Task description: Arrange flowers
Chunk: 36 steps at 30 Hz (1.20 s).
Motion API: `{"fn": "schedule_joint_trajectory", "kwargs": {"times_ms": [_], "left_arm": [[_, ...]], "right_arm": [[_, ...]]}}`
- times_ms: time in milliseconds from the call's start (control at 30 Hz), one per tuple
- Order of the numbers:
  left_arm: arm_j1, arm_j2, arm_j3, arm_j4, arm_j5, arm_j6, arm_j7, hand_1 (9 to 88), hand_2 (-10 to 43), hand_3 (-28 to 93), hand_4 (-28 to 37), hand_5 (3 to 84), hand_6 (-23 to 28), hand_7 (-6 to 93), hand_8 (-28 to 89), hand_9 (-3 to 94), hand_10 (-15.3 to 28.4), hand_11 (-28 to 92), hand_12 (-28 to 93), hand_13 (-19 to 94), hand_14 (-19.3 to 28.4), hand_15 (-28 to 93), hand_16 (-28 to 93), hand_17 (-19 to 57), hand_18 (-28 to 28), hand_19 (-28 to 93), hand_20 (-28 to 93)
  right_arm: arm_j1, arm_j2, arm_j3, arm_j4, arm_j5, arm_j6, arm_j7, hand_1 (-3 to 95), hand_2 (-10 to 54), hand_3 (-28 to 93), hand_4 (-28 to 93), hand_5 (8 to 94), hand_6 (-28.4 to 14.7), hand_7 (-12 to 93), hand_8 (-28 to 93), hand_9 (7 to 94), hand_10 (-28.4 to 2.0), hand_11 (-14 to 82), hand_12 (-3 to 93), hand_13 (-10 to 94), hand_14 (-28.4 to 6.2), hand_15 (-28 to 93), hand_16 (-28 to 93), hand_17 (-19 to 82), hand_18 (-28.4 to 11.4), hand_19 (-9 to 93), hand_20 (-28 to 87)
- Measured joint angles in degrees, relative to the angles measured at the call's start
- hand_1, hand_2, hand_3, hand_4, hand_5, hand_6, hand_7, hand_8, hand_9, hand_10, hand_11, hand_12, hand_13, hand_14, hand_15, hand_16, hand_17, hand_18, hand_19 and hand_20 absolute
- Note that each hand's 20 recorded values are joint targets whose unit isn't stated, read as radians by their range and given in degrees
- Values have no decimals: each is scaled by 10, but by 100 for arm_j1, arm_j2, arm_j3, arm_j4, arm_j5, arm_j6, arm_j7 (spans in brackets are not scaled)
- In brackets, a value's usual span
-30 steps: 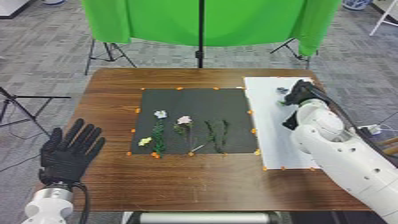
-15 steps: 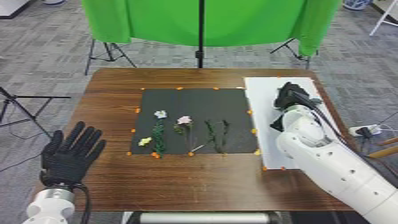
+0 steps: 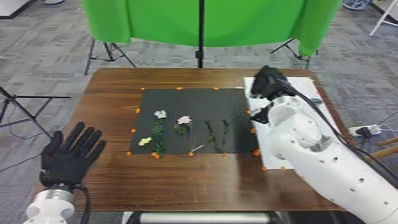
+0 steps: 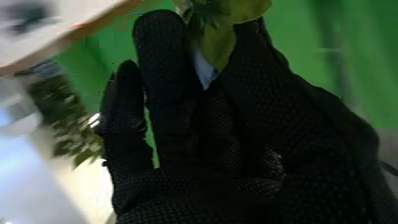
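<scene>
Grey carpeted floor [image 3: 44, 75] and green cloth [image 3: 204, 25] behind brown wooden table [image 3: 178, 185]; black mat [image 3: 187, 100] at middle, white sheet [image 3: 298, 83] on right side. Compared with earlier head frames: right hand [image 3: 271, 84] shifted leftward from above white sheet, now over the sheet's left border near mat's far right corner; left hand [image 3: 67, 162] unchanged at table's left side, fingers straight and spread. In right wrist view, leafy green piece [image 4: 218, 37] with pale pointed part, pinched between fingers and thumb of right hand [image 4: 275, 110]. On mat, same layout as before: white flower [image 3: 160, 114] on leafy stem, pink flower [image 3: 184, 120] just to right, yellow flower [image 3: 144, 141] lower left, two green stems [image 3: 211, 135] lying side by side farther right. Small greyish item [image 3: 316, 101] on white sheet, beside right forearm; kind not discernible. Edges: orange markers [image 3: 155, 155] along mat border, yellow flower near mat's left edge, right forearm crossing white sheet. Room for moving: wood stretching between left hand and mat; mat surface running from flower heads to far edge, and between stems and right border.
</scene>
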Motion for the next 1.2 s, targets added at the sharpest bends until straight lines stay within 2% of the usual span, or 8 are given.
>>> {"fn": "schedule_joint_trajectory", "kwargs": {"times_ms": [100,267,533,733,1000,1200], "left_arm": [[-4,0,8,0,0,-1,-4,277,144,717,-283,448,102,121,-77,382,161,184,126,284,153,318,-52,-48,128,270,139],[-18,6,15,1,5,-7,-9,277,145,717,-283,448,101,122,-77,382,162,183,126,284,152,316,-52,-48,128,269,139],[-41,8,14,7,10,-5,-15,276,145,717,-283,447,100,122,-77,382,161,183,126,284,153,316,-51,-48,129,270,140],[-22,16,-1,7,9,-5,-16,275,144,719,-283,448,101,122,-77,382,162,183,127,284,153,316,-51,-48,129,270,140],[-3,21,-30,7,-16,-22,-9,271,143,720,-283,447,100,122,-77,382,161,183,127,285,152,315,-50,-48,129,268,140],[-1,27,-30,7,-64,-33,10,271,143,720,-283,447,100,123,-77,382,160,182,128,286,152,314,-50,-48,130,268,141]], "right_arm": [[34,-161,-171,-212,121,-202,-262,647,-95,671,-283,755,-14,366,83,834,-105,140,428,699,-85,394,397,295,-232,809,356],[51,-530,-620,-226,129,-563,-361,646,-95,672,-283,754,-16,366,83,834,-106,140,425,697,-84,396,393,295,-232,810,356],[-50,-706,-1131,-326,106,-674,-362,644,-95,673,-283,751,-17,361,77,828,-105,138,423,695,-84,396,388,296,-232,810,356],[-90,-744,-1245,-340,68,-718,-337,633,-95,669,-283,729,-22,286,9,821,-110,118,396,687,-87,381,374,292,-234,806,344],[-138,-767,-1235,-367,46,-821,-262,624,-95,669,-283,696,-28,194,-11,802,-116,101,377,679,-90,379,373,289,-237,809,336],[-144,-766,-1235,-363,46,-813,-230,619,-95,675,-283,666,-24,172,-116,772,-122,88,330,673,-91,383,369,285,-238,809,327]]}}
